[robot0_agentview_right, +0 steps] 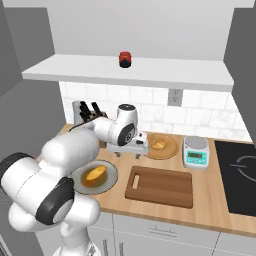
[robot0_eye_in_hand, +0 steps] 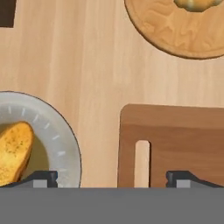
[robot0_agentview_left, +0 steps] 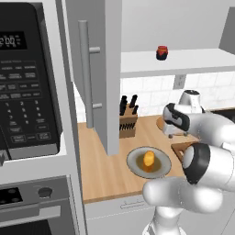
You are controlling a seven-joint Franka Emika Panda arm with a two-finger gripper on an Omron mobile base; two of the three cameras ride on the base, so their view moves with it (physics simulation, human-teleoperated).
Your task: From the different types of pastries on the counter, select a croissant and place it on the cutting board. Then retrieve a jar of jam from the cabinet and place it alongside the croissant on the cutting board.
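Croissant (robot0_agentview_right: 159, 144) pick pending: gripper (robot0_eye_in_hand: 112, 178) spread, empty, over cutting board (robot0_eye_in_hand: 175, 144) slot; reach toward one o'clock.

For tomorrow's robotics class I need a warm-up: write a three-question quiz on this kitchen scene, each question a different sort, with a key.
1. True or false: the cutting board has nothing on it.
2. Where is the jar of jam? A) white shelf B) counter C) grey plate
3. Fill in: the croissant lies on a round light-tan ____.

Key: 1 true. 2 A: it stands on the shelf. 3 disc. The open gripper hangs over the counter beside the board's slot end.
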